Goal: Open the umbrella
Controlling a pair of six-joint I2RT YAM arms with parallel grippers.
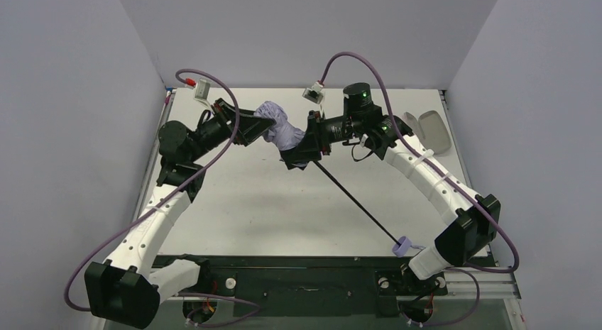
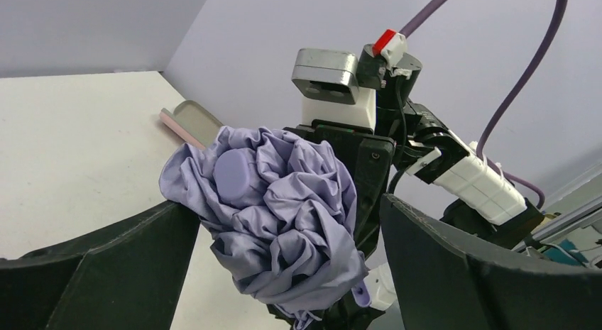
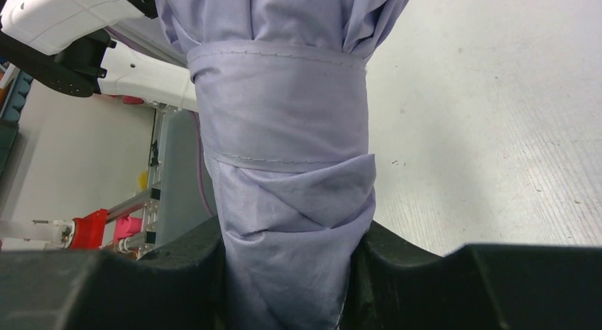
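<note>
Umbrella (image 1: pixel 280 133) held up over the table, not yet opened.

Right gripper (image 3: pixel 291 273) is clamped on the bunched canopy just below the wrapped strap (image 3: pixel 278 106). Left gripper (image 2: pixel 284 252) gapes wide at the canopy's tip, fingers (image 2: pixel 106 262) either side, holding nothing. Shaft (image 1: pixel 355 200) is drawn out, slanting to the handle (image 1: pixel 402 246) near the right arm's base. Likely next: loosen the strap so the canopy can spread.

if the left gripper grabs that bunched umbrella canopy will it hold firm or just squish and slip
The umbrella canopy is loosely crumpled fabric, so it would probably squash and shift between the open left gripper. The strap still binds it, so it should stay bundled. The right gripper is pinching the folds, and the fabric looks smooth, possibly slippery.
</note>
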